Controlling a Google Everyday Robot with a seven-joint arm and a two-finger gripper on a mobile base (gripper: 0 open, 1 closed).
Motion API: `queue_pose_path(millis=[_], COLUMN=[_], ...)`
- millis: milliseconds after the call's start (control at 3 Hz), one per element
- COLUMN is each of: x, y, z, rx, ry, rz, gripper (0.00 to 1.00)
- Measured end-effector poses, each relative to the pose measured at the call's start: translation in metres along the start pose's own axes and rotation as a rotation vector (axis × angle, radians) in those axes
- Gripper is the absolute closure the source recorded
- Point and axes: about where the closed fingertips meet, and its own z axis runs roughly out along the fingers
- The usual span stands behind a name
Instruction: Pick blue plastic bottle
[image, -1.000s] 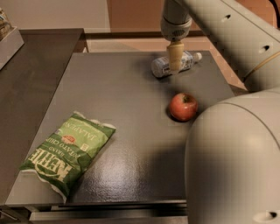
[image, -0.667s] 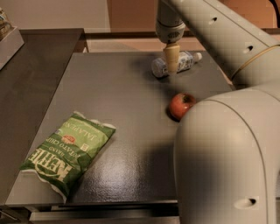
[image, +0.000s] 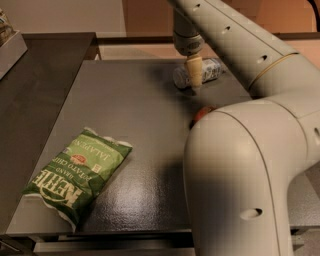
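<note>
Cream-tipped gripper down against the small clear blue-labelled plastic bottle lying on the dark grey table, its opening impossible to tell, red apple near, green crisp bag well apart

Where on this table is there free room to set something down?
Bare tabletop spans the middle, between the chip bag and the blue plastic bottle, and the far-left corner. Crowded far right: the gripper sits at the bottle, apple just nearer.

I see a dark table. A green Kettle chip bag lies flat near the front-left corner. A red apple is mid-right, mostly hidden. A second counter is on the left, with a grey bin at its far end. The gripper is low over the table's far side.
</note>
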Motion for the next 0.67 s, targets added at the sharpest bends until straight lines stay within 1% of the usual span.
queue_pose_path(millis=[333,667], x=[0.0006,0.0014], y=[0.003,0.005], z=[0.0111,0.017], rx=[-0.032,-0.051], ry=[0.015,0.021], rz=[-0.026,-0.04], gripper=[0.02,0.18])
